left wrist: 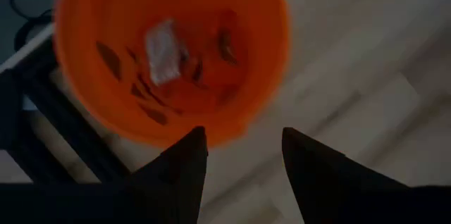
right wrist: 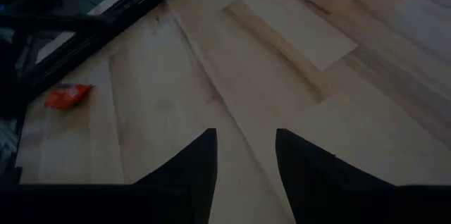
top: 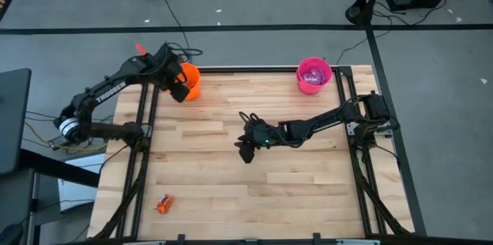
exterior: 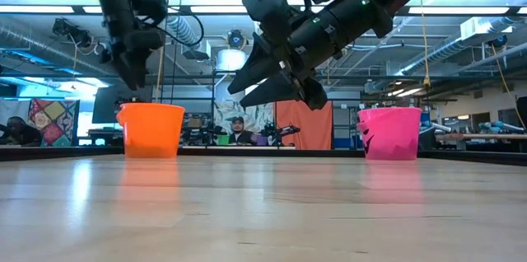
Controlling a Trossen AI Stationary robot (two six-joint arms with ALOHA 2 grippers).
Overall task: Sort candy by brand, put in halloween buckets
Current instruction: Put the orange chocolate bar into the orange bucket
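The orange bucket (top: 192,82) stands at the table's far left and holds several candies (left wrist: 163,49), seen from above in the left wrist view. My left gripper (left wrist: 243,155) hovers open just over it (top: 179,87), with nothing between its fingers. The pink bucket (top: 313,75) stands at the far right with candy inside. One orange-wrapped candy (top: 164,203) lies flat near the table's front left. My right gripper (top: 245,151) hangs open above the table's middle, tilted toward that candy (right wrist: 67,96), and holds nothing.
Black frame rails (top: 142,133) run along the table's left and right sides (top: 362,160). Bare wooden boards (top: 254,191) lie between the grippers and the front edge. In the low view, people sit at desks in the room (exterior: 239,130) beyond the table.
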